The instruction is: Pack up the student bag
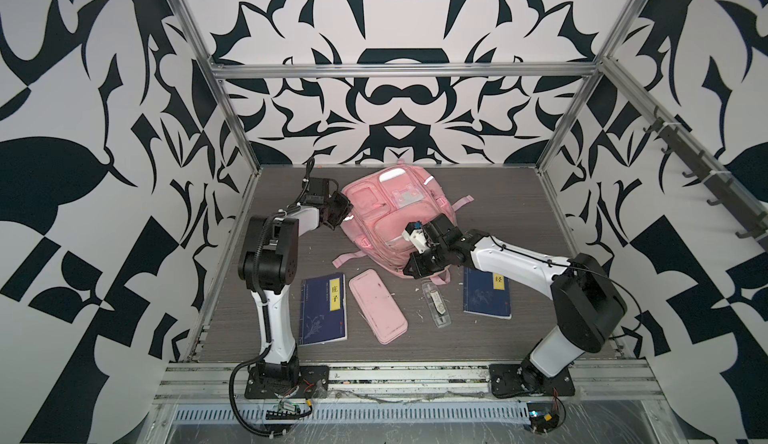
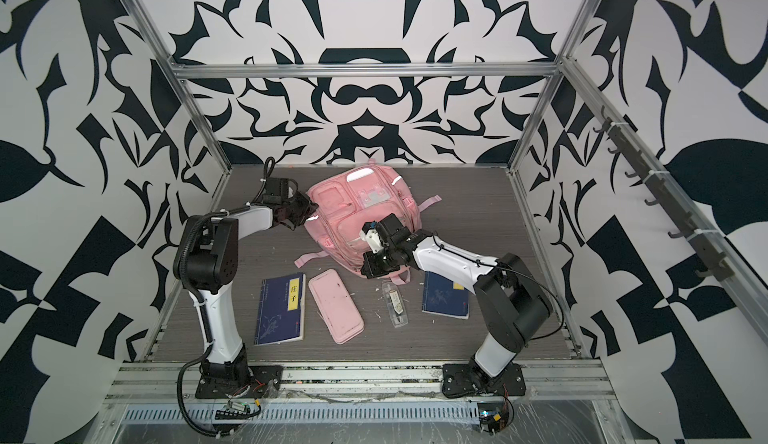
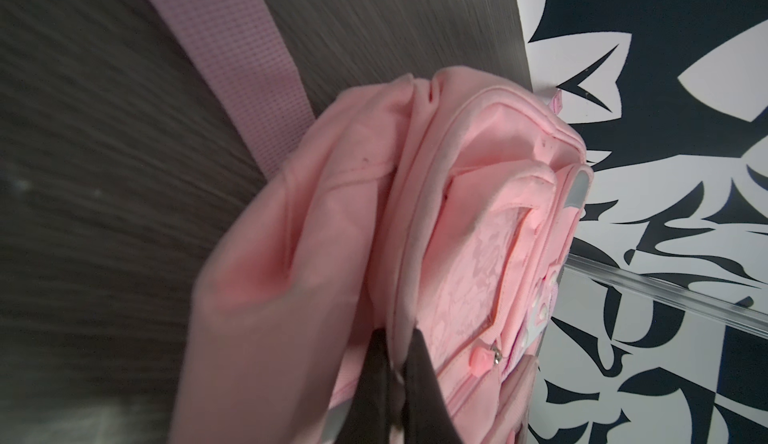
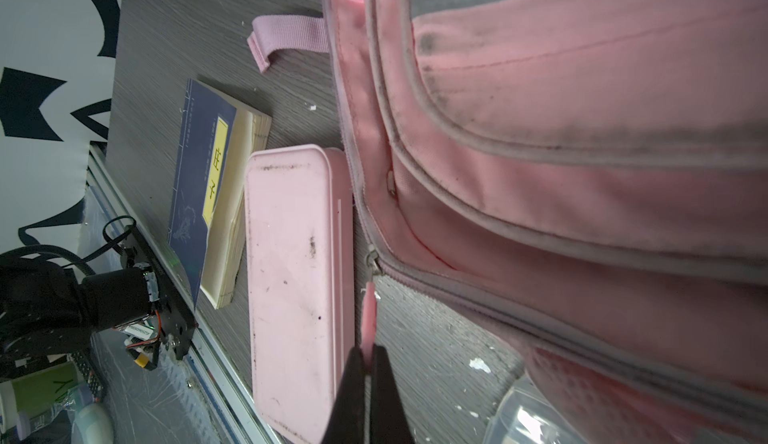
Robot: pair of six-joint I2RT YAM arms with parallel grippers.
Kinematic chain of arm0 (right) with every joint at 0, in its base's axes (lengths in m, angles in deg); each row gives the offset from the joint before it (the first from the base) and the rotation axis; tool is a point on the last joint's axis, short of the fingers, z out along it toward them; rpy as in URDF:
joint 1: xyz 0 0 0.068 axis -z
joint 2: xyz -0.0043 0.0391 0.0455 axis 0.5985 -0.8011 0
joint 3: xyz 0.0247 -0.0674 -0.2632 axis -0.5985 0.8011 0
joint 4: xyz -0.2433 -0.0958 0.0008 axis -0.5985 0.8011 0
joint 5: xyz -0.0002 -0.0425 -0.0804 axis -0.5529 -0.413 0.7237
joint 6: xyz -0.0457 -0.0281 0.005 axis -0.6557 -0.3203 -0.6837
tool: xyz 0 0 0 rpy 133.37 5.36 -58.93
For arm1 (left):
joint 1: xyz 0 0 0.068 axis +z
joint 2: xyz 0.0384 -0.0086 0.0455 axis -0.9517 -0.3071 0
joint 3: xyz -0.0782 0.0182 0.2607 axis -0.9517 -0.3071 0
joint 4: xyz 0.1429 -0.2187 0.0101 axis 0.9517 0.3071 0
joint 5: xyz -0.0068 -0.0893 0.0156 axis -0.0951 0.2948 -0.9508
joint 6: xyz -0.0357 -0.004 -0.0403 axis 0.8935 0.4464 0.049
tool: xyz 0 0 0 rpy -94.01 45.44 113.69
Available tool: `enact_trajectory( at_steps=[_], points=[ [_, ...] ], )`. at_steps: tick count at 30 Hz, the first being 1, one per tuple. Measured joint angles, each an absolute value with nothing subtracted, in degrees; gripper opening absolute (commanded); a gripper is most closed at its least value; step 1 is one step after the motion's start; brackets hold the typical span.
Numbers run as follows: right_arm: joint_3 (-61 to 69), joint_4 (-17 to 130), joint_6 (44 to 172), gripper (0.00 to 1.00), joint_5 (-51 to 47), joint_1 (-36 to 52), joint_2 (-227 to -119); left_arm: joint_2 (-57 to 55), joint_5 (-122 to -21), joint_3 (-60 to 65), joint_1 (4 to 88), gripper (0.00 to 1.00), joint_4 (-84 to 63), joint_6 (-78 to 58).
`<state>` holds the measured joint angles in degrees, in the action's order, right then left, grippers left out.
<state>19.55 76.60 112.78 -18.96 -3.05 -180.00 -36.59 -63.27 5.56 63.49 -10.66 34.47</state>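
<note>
Item one, right gripper (image 4: pixel 368 352): jaws pressed together on the slim pink zip pull (image 4: pixel 369 317) of the large pink fabric student bag (image 1: pixel 386 209), which I judge is meant to draw the main zip open. Item two, left gripper (image 3: pixel 397 348): closed tight, pinching a piped seam at the bag's side, apparently as an anchor against that pull. The bag lies front up, back-centre on the grey wood-grain table (image 1: pixel 519 221). I log, unpacked in front of it: flat pink rectangular pencil case (image 1: pixel 377 305), dark blue paperback book (image 1: pixel 323 309), clear plastic case (image 1: pixel 435 304), second dark blue book (image 1: pixel 487 292).

White links (image 1: pixel 276 317), black joints (image 1: pixel 270 257) and jaws, corrugated black cables (image 1: pixel 232 392)
</note>
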Motion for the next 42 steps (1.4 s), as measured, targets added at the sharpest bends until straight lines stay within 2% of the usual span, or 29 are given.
enact_trajectory(
  at_steps=[17, 32, 42],
  points=[
    [13.3, 71.0, 117.4, 0.0, -19.2, -6.1, -189.4, -36.6, -63.2, 4.2, 63.6, 0.0, -13.1, 35.5],
    [-4.2, 70.1, 121.6, 0.0, -20.3, -6.5, -204.6, -36.6, -63.8, 4.1, 62.9, 0.0, -13.5, 36.7],
    [-1.3, 70.0, 121.2, 0.0, -21.2, -4.1, -201.5, -32.5, -66.5, -6.7, 62.2, 0.0, -24.5, 45.9]
  ],
)
